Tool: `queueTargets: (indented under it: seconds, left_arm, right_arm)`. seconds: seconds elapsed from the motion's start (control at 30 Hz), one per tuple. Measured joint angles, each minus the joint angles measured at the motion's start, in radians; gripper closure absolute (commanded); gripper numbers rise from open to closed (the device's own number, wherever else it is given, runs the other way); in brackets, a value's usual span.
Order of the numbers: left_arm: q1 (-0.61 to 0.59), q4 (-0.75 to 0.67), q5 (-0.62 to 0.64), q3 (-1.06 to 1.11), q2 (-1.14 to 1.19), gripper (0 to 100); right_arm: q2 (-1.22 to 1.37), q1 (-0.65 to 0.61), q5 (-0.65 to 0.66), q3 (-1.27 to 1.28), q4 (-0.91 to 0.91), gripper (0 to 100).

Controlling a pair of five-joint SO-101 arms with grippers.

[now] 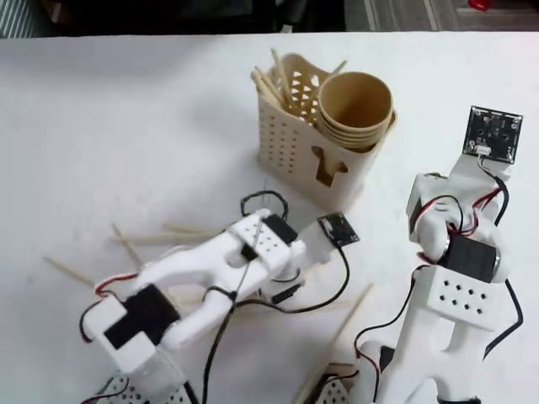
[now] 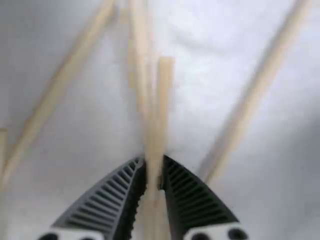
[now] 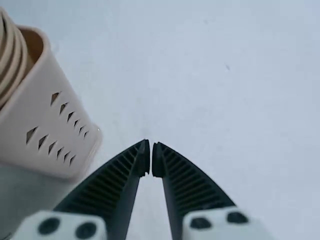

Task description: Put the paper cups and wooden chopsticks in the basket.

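A cream perforated basket (image 1: 296, 156) stands at the table's far middle. It holds stacked paper cups (image 1: 354, 108) and several wooden chopsticks (image 1: 274, 82). My left gripper (image 2: 153, 172) is shut on wooden chopsticks (image 2: 161, 100) that lie on the white table in front of the basket. More loose chopsticks lie beside them (image 2: 57, 97) (image 2: 262, 82). My right gripper (image 3: 150, 157) hangs shut over bare table with nothing between its fingers. The basket (image 3: 47, 127) and the cups (image 3: 9, 55) are close beside it.
Loose chopsticks lie on the table at the left (image 1: 160, 238) (image 1: 69, 271) and between the arms (image 1: 347, 321). The left arm (image 1: 210, 269) stretches toward the basket; the right arm (image 1: 455, 261) stands at the right. The table's far left is open.
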Motion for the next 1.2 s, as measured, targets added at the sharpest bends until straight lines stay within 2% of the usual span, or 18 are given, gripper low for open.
queueTargets:
  seconds: [0.37,0.7,0.83,1.03,1.2]
  left_arm:
    - [-0.008,0.109,0.002,-0.037,-0.017,98]
    - [-0.006,0.295,0.003,-0.037,-0.382,98]
    - [-0.029,0.345,-0.064,-0.037,-0.494,98]
    - [-0.135,0.463,-0.163,-0.189,-0.603,98]
    - [-0.195,0.549,-0.190,-0.390,-0.621,98]
  right_arm:
    - [0.000,0.002,0.000,0.000,0.000,97.0]
    - [0.000,0.029,0.000,0.000,0.000,97.1]
    - [0.000,0.029,0.000,0.000,0.000,97.1]
    - [0.000,0.029,0.000,0.000,0.000,97.1]
    - [0.000,0.029,0.000,0.000,0.000,97.1]
